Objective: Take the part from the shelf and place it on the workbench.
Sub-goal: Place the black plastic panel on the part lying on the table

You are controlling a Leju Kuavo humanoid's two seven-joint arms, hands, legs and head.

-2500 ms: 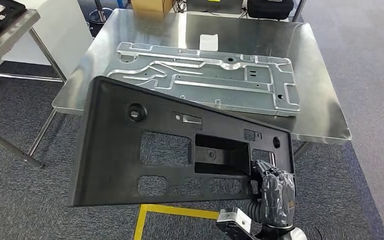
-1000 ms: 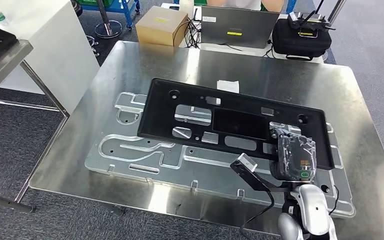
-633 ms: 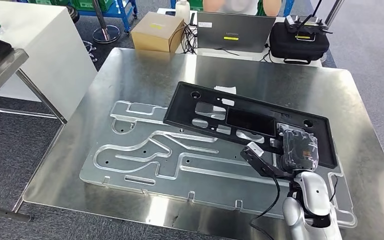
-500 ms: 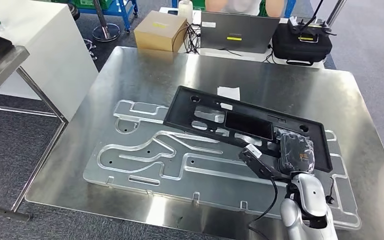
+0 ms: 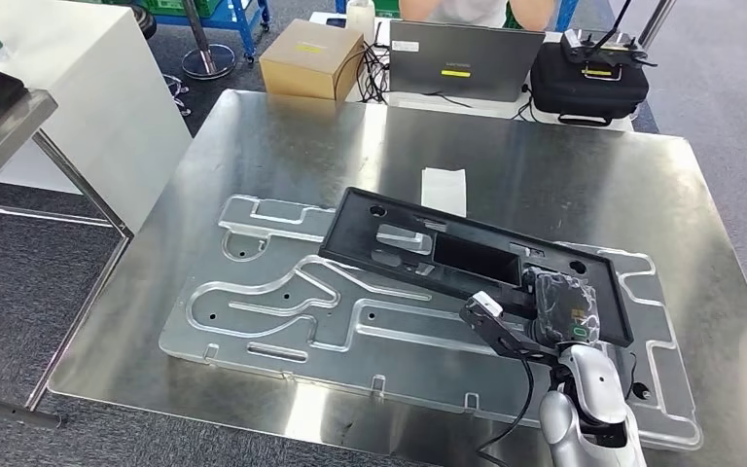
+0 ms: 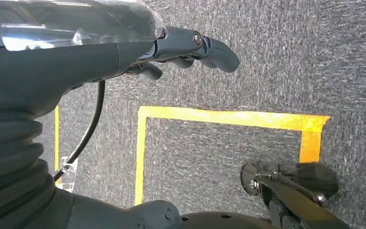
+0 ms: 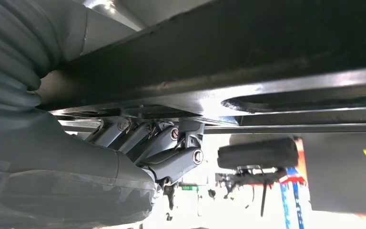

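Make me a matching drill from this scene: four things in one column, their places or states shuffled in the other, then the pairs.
Things:
1. black panel
2. right hand
3. left hand
4. cardboard box

Places or states:
A. hangs over the carpet, holding nothing
B. sits beyond the far edge of the workbench, beside the laptop
C. grips the panel at its near right end
D. over the grooved metal plate

Pairs: 1-D, 2-C, 3-A, 4-B
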